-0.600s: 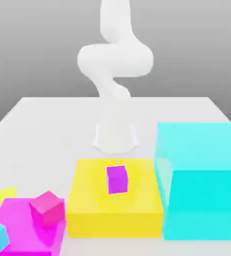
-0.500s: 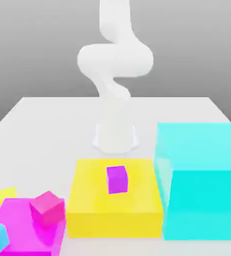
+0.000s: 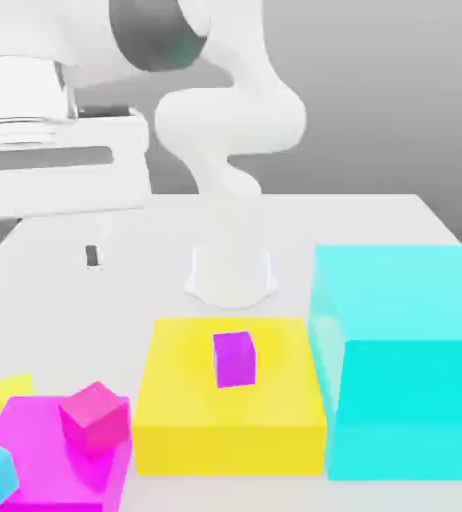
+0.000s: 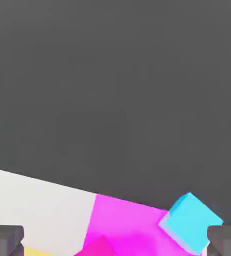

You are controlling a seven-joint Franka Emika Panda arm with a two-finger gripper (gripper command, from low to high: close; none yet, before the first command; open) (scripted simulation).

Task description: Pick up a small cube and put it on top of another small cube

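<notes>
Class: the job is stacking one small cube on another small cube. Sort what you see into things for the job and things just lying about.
For the job:
- tiny plain yellow cube
- small purple cube
- small pink cube
- open gripper

Lying about:
- big flat yellow block
- large cyan block
- flat magenta block
- cyan cube

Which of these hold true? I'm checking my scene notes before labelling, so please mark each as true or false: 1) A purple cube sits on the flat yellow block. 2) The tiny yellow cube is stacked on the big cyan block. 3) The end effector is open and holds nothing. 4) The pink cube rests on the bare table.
1) The small purple cube sits on the big flat yellow block: true.
2) The tiny plain yellow cube is stacked on the large cyan block: false; it lies on the white table, behind the flat magenta block.
3) The end effector is open and holds nothing: true.
4) The small pink cube rests on the bare table: false; it sits on the flat magenta block.
</notes>
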